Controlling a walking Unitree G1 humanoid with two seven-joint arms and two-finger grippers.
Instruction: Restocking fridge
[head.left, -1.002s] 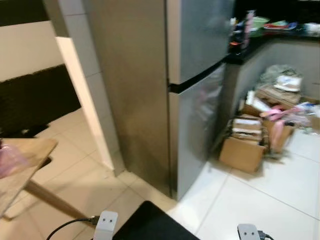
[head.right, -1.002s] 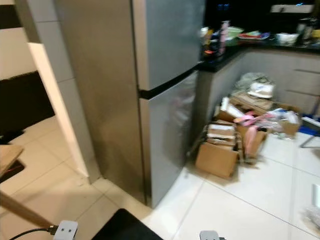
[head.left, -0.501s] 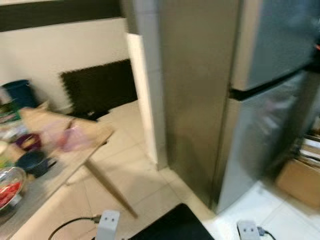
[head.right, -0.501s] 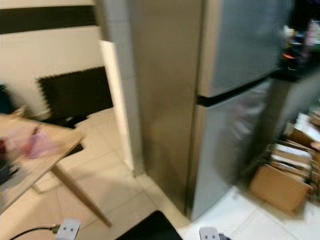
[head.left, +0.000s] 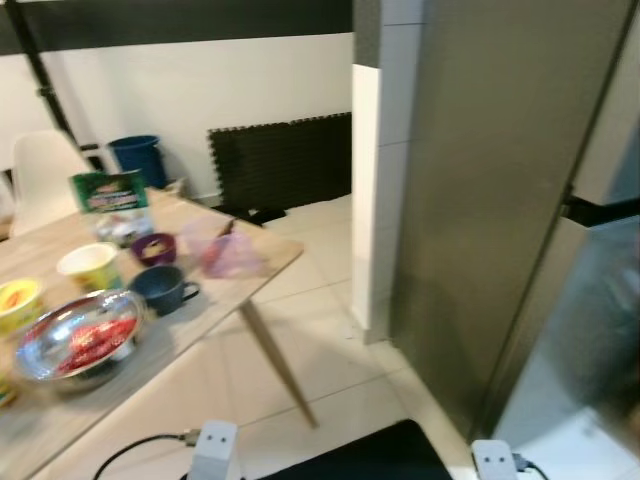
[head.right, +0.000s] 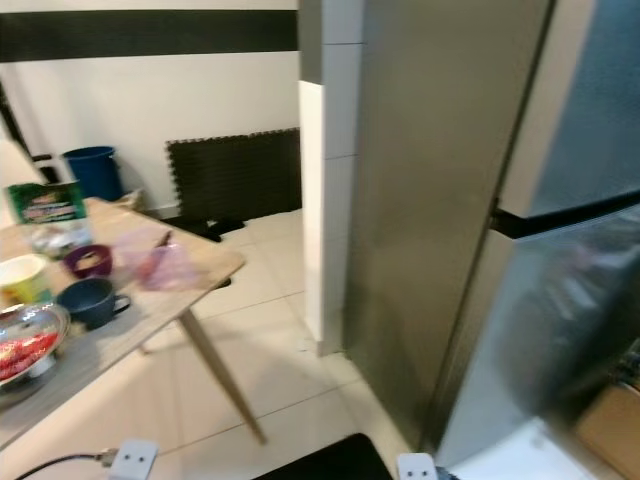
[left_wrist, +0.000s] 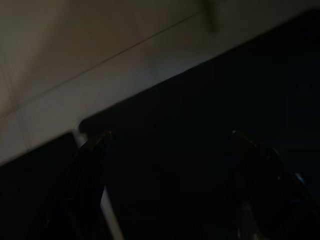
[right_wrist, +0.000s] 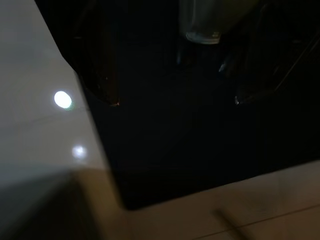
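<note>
Tiled floor (head.left: 330, 350) separates your closed fridge (head.right: 520, 220) from the dish-laden tabletop (head.left: 250, 275); both tools hang dark, state unreadable.

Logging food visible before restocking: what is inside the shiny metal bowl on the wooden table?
The metal bowl on the wooden table holds something red, too blurred to identify. Whatever lies beneath that red layer is covered.

fridge (head.right: 560, 230) cut off at the right edge and blurred, table (head.left: 60, 400) cropped left, both wrist views mostly dark.
</note>
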